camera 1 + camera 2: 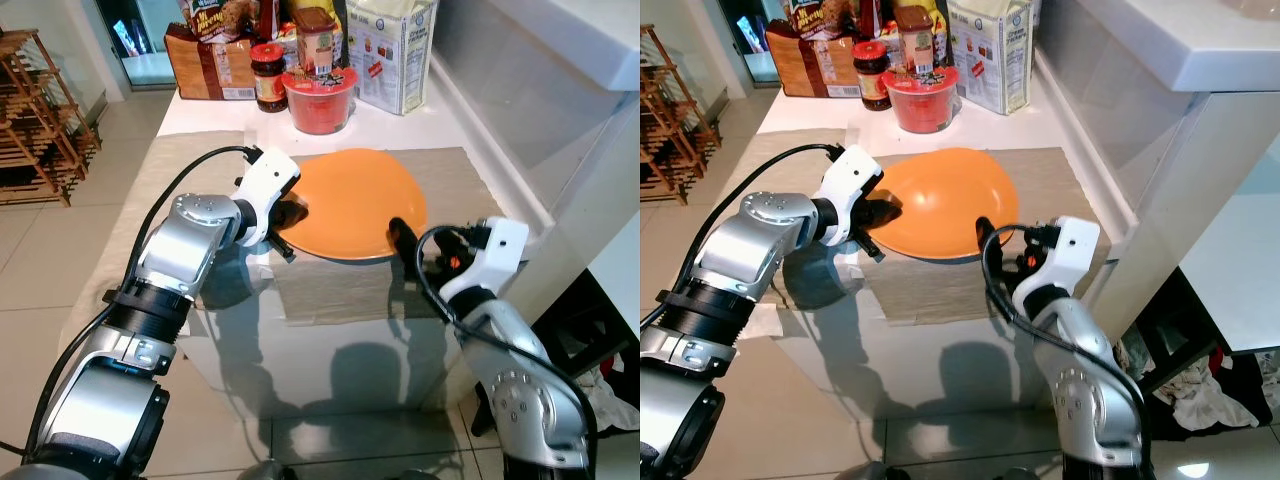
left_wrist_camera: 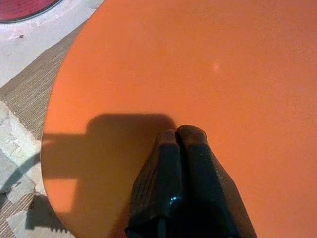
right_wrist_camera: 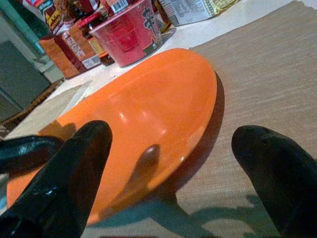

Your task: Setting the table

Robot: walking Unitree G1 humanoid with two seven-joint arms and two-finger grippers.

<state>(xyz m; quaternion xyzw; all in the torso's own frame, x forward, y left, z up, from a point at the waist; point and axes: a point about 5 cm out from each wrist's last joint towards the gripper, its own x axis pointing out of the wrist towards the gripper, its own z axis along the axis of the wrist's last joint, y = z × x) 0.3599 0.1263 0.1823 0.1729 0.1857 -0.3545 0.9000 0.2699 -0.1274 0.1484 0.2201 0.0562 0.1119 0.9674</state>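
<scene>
One orange plate [image 1: 352, 203], lying on a beige woven placemat [image 1: 455, 175] near the middle of the white surface [image 1: 200, 112], its right edge lifted slightly off the mat as seen in the right wrist view.

Left gripper [image 1: 288, 215]: at the plate's left edge, fingers [image 2: 183, 163] pressed together with no gap, tips resting over the plate's orange face; whether they pinch the rim, cannot tell.

Right gripper [image 1: 400, 240]: at the plate's near right rim, fingers [image 3: 74, 168] spread wide apart, one over the plate's edge, the other over the bare placemat; nothing held between them.

Second placemat [image 1: 150, 190], same weave, to the left of the first, partly under the left arm.

At the far end of the surface, grouped close together: red instant-noodle cup [image 1: 319, 100] just beyond the plate; dark jar with red lid [image 1: 269, 77] beside it; brown box [image 1: 210, 65] to the left; white carton [image 1: 392, 50] to the right.

Wooden rack [image 1: 40, 120] on the tiled floor [image 1: 60, 240], left of the surface.
</scene>
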